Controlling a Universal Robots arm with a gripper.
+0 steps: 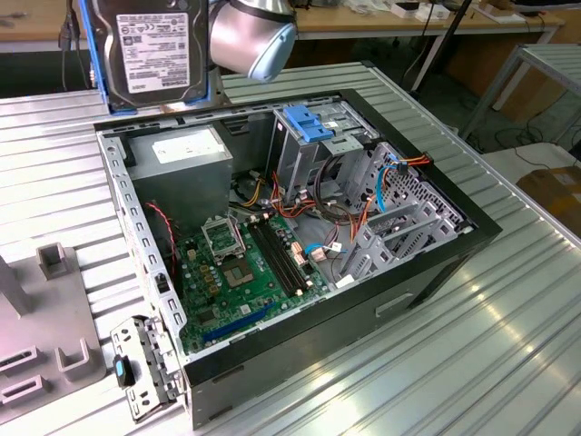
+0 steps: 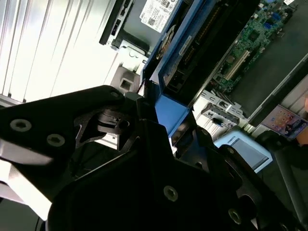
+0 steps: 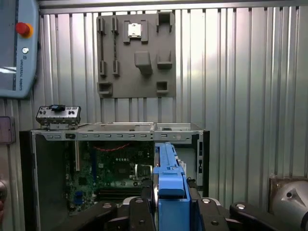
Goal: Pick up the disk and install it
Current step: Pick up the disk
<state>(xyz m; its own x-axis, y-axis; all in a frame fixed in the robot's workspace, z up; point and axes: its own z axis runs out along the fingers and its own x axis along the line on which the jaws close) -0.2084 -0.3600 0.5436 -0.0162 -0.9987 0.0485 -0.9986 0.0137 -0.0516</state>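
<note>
The black gripper (image 3: 171, 214) is nearest in the first wrist view, its jaws clamped on the light-blue side rails of the disk (image 3: 168, 180). The drive stands on edge between them, lifted clear of everything below. The second wrist view shows the same grip, with a blue rail (image 2: 169, 113) pinched in the black linkage. In the exterior view the disk (image 1: 152, 45) hangs in the air, label facing the camera, beside the arm's silver-and-blue wrist joint (image 1: 254, 36) and up over the far edge of the open computer case (image 1: 454, 259). Inside the case lie the green motherboard (image 1: 245, 272), the grey power supply (image 1: 186, 159) with its white label, and a drive cage carrying a blue plastic latch (image 1: 313, 123). The case rests on a ribbed metal tabletop (image 1: 490, 363). A small metal bracket (image 1: 145, 368) lies just outside its near corner. Farther to the exterior view's left sits a grey fixture plate (image 1: 36, 309) — flat on the tabletop, apart from the case.
</note>
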